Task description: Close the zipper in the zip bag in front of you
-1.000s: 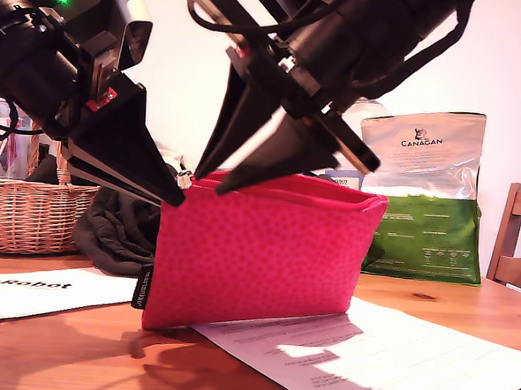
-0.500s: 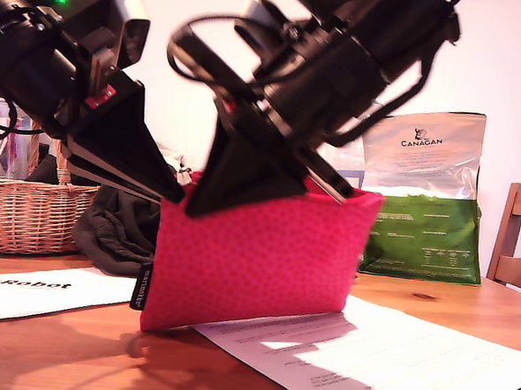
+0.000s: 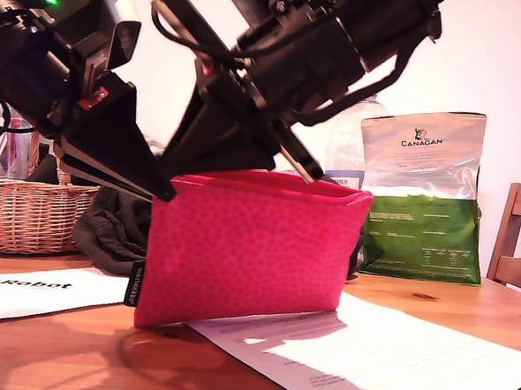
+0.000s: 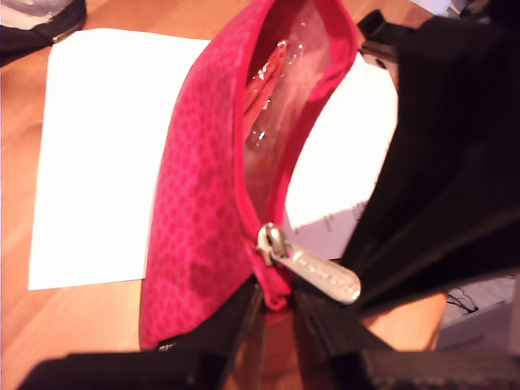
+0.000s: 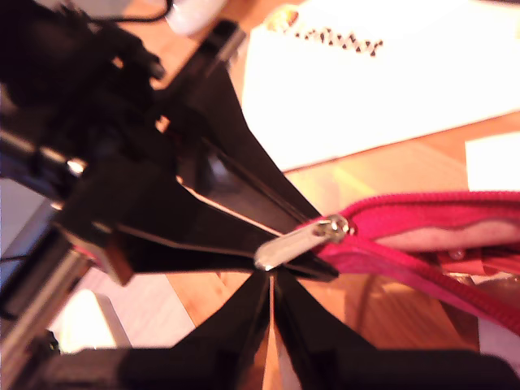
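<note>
The red-pink zip bag (image 3: pixel 248 247) stands on its long edge on the table, mouth up and gaping (image 4: pixel 280 97). The zipper's silver pull tab (image 4: pixel 313 270) sits at the bag's end toward the exterior view's left. My first gripper (image 4: pixel 275 305) is shut on that end corner of the bag, just below the slider (image 3: pixel 166 191). My second gripper (image 5: pixel 272 280) comes down over the bag's top (image 3: pixel 178 168). It is shut, and its tips meet at the free end of the pull tab (image 5: pixel 296 242). The first gripper's fingers (image 5: pixel 244 162) cross right behind it.
White printed sheets (image 3: pixel 366 352) lie under and in front of the bag on the wooden table (image 3: pixel 56 359). Behind it are a wicker basket (image 3: pixel 25 216), a dark cloth (image 3: pixel 112 230), a green-and-silver Canagan bag (image 3: pixel 423 205) and a chair (image 3: pixel 519 237).
My second gripper swung toward the exterior view's left along the bag's top, and its spread fingers came together at the pull tab. The bag shifted slightly the same way.
</note>
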Controlling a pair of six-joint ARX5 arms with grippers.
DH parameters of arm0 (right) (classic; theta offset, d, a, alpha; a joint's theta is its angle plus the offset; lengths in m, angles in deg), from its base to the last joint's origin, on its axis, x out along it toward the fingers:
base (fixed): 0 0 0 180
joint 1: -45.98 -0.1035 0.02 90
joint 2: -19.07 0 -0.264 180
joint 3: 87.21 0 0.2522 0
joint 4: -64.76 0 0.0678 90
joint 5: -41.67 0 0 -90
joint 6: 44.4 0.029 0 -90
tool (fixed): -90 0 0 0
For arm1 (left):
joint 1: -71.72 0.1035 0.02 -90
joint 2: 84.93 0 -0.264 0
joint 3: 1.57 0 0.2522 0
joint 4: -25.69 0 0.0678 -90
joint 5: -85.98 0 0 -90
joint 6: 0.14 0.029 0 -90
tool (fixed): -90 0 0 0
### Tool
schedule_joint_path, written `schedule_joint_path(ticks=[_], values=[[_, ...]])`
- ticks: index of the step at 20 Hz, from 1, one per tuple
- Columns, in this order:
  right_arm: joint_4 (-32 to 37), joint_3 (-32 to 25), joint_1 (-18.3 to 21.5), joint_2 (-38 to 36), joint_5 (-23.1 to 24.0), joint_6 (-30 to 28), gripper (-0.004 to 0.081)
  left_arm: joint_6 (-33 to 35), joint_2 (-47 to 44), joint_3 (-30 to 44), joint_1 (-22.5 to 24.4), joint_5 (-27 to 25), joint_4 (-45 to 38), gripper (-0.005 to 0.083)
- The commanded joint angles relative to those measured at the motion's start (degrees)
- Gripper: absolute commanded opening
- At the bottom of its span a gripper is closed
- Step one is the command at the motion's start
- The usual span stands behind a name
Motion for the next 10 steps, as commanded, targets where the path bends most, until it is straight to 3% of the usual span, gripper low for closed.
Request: schedule_joint_path(ticks=[1, 7, 10], values=[[3.2, -0.5, 0.2, -0.2, 0.5, 0.2, -0.0011, 1.5, 0.8, -0.3, -0.8, 1.3, 1.1, -0.0021], [5.6, 1.1, 2.0, -0.3, 1.5, 0.8, -0.0011, 1.8, 0.8, -0.3, -0.8, 1.2, 1.6, -0.0021], [3.5, 1.4, 2.3, -0.6, -1.2, -4.5, -0.0009, 1.9, 0.8, -0.3, -0.8, 0.8, 1.4, -0.0021]])
